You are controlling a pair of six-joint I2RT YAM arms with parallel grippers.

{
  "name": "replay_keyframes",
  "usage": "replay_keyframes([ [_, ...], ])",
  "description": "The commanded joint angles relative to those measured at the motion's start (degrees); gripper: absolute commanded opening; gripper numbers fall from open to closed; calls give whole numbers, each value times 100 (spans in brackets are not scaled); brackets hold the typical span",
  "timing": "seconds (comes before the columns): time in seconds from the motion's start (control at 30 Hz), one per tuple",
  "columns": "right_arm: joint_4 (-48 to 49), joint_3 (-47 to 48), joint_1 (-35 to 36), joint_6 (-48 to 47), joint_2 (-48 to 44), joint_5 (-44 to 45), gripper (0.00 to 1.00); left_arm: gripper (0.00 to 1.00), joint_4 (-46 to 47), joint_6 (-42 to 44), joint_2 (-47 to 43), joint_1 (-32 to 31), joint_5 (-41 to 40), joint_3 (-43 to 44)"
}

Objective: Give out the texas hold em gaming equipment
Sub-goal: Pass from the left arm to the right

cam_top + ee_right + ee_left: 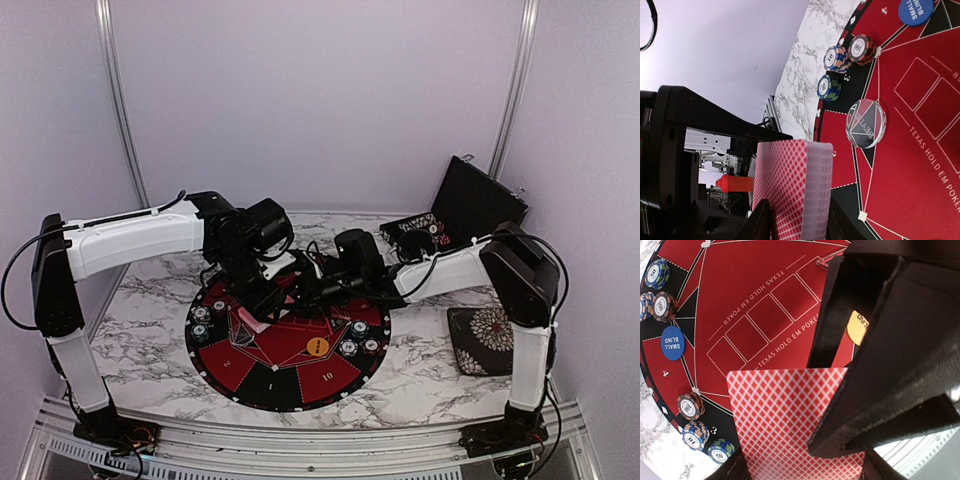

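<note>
A deck of red-backed playing cards point(780, 415) stands between the fingers of my left gripper point(800, 471), which is shut on its edges. My right gripper point(797, 225) is shut on the same deck point(790, 180), one finger on its back and one on its face. Both grippers meet low over the round red and black poker mat point(225, 365), left gripper point(258, 295) beside right gripper point(302, 288). Striped chip stacks point(690, 405) sit on the mat's rim on the left, more chip stacks point(355, 335) on the right. A blue button disc point(672, 343) and an orange one point(317, 347) lie on the mat.
A clear dealer disc point(866, 123) lies on the mat near the chips. The black hinged case point(455, 210) stands open at the back right. A dark flower-patterned tray point(485, 340) lies on the marble table right of the mat, by the right arm.
</note>
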Motion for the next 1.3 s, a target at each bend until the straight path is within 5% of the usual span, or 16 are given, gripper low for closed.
replay_keyframes([
  [0.0, -377, -12, -124, -118, 1, 380, 32, 50, -21, 90, -283, -32, -5, 175],
  [1.27, -113, -394, -351, 80, -597, 275, 31, 50, 1, 94, -234, -32, -10, 37],
])
